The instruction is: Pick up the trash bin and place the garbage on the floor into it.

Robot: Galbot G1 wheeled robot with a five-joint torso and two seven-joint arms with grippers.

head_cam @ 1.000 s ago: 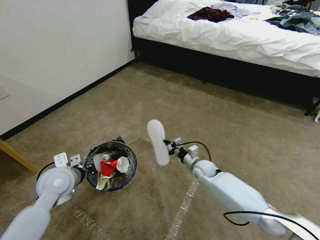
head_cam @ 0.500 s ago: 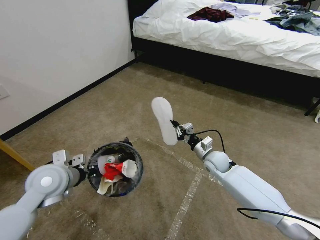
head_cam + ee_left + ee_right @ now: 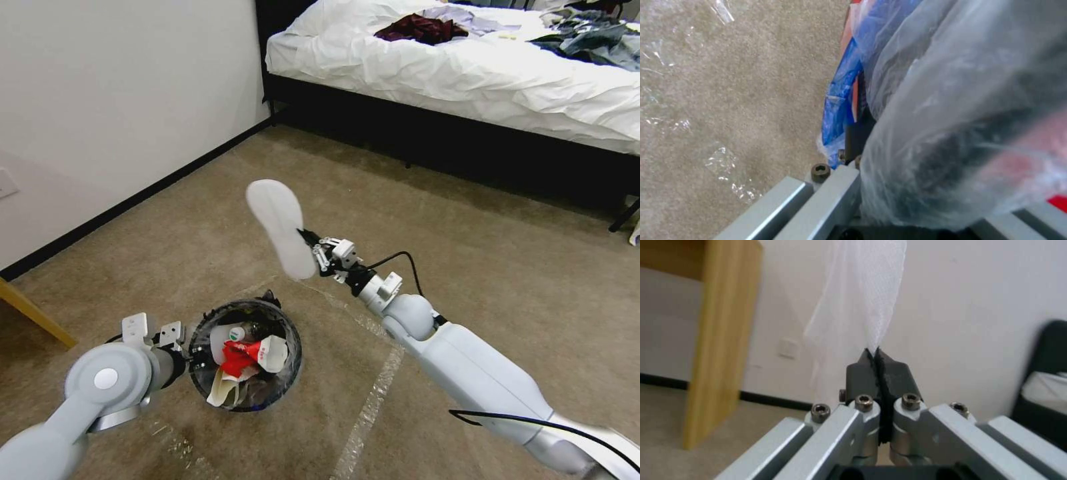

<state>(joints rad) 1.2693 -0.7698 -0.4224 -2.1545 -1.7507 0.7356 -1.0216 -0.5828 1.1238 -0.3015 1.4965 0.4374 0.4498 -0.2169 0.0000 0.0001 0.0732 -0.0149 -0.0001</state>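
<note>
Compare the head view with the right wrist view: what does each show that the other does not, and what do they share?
Head view alone: the left hand gripping the rim of the trash bin, which already holds litter; the taped carpet floor; clothes strewn on the bed.

Right wrist view alone: the grip up close, with the jaws pressed together on the slipper's thin edge, and a wooden furniture panel against the wall.

Both: the right hand pinching the white slipper, raised off the floor, and the white wall with its dark baseboard.
</note>
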